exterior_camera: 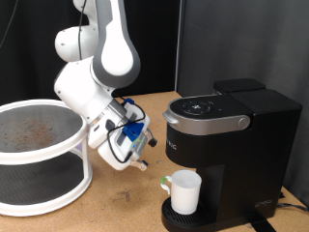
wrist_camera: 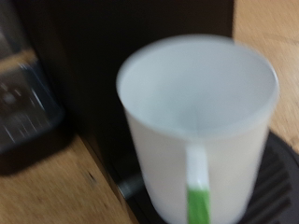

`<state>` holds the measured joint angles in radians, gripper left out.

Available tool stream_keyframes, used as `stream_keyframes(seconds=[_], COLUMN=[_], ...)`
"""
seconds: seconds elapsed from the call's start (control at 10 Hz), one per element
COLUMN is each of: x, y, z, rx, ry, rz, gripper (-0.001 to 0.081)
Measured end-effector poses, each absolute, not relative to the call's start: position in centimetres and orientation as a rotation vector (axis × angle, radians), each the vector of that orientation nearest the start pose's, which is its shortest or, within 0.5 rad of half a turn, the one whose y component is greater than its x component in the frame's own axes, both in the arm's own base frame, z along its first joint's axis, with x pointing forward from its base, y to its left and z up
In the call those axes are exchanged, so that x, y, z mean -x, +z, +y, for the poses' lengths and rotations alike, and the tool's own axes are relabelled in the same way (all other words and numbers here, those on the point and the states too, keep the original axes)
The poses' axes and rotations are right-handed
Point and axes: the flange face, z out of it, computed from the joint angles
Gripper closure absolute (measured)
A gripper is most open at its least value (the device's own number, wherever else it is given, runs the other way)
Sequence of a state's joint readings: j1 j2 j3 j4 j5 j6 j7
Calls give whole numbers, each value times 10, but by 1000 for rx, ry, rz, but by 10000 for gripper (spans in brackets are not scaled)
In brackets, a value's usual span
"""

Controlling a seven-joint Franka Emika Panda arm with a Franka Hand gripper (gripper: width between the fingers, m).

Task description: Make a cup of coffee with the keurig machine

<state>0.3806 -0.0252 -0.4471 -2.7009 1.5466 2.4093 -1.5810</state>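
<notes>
While the tool (exterior_camera: 145,162) hovers left, the cup (exterior_camera: 184,191) sits apart.

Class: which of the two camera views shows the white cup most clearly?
The exterior view: the plain white cylindrical mug stands sharp and whole on the round drip base of the boxy black keurig machine, apart from the gripper. The wrist view shows the cup larger but blurred, its bottom cut off.

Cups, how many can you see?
1. The plain white cylindrical cup stands on the round drip base of the boxy black keurig machine, under its spout. Others may be hidden behind the machine.
</notes>
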Motion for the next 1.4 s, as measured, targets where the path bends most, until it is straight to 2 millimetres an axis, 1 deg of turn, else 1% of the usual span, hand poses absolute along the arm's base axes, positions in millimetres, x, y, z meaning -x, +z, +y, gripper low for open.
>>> stream_keyframes(seconds=[0.1,0.3,0.5,0.7,1.0,1.4], x=[-379,-374,-373,-375,-374,-373], y=[230,252,277,304,346,401], z=[-19,-22,-21,-16,-9,-1], rx=[2329,2288,2261,2215,2146,2089], ry=[-592,-602,-604,-584,-549,-606], rz=[-190,-165,-160,-155,-203,-223], gripper=[-1,-1,-1,-1,-1,-1])
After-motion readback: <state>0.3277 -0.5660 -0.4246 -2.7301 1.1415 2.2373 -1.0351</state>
